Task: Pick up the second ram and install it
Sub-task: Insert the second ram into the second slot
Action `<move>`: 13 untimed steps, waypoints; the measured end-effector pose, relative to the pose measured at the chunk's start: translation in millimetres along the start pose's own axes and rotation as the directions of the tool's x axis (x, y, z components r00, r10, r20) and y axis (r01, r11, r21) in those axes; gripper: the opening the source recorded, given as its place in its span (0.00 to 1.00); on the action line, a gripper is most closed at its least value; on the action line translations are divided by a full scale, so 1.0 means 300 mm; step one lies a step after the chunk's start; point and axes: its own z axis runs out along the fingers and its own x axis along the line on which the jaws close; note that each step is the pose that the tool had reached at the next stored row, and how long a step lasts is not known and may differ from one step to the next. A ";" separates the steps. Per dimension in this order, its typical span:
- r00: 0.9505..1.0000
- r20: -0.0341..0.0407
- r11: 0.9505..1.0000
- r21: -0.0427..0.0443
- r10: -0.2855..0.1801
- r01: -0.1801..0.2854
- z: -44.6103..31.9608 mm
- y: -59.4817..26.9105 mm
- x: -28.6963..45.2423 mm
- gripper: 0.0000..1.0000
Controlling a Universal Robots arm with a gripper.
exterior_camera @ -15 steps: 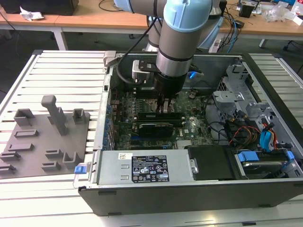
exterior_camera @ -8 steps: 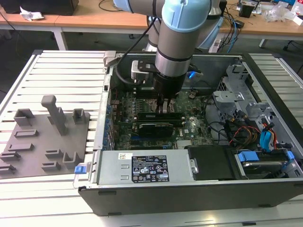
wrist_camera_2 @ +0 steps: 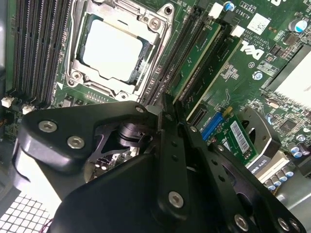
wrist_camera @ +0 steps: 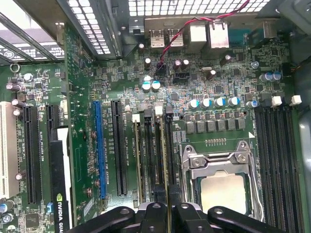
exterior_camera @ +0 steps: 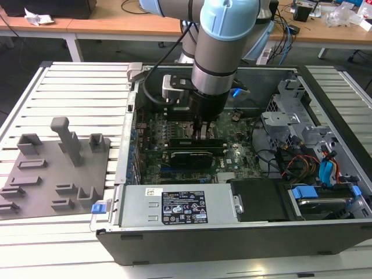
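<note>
At centre frame in the exterior view, the tool (exterior_camera: 203, 135) is clamped on the second ram (wrist_camera: 168, 160), standing upright in its motherboard (wrist_camera: 223, 87) slot. Thin, stiff and fragile, the strip is best held by its top edge.

fixture blocks (exterior_camera: 55, 168) exterior view's left | computer case (exterior_camera: 232, 244) right

The exterior view looks down from above on the open black computer case (exterior_camera: 244, 192) with some distance. Both wrist views look from very near at the green motherboard (wrist_camera_2: 228, 63) (wrist_camera: 121, 82), sharing the silver processor socket (wrist_camera_2: 114, 48) (wrist_camera: 221, 187).
</note>
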 end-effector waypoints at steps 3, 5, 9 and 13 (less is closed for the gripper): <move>1.000 0.000 1.000 0.000 0.000 0.000 0.000 -0.001 0.000 0.14; 1.000 0.000 1.000 0.000 -0.001 0.001 0.000 -0.001 0.002 0.14; 1.000 0.000 1.000 0.000 -0.003 0.003 0.004 -0.001 0.001 0.14; 1.000 0.001 1.000 0.000 -0.003 0.003 0.010 -0.001 -0.001 0.14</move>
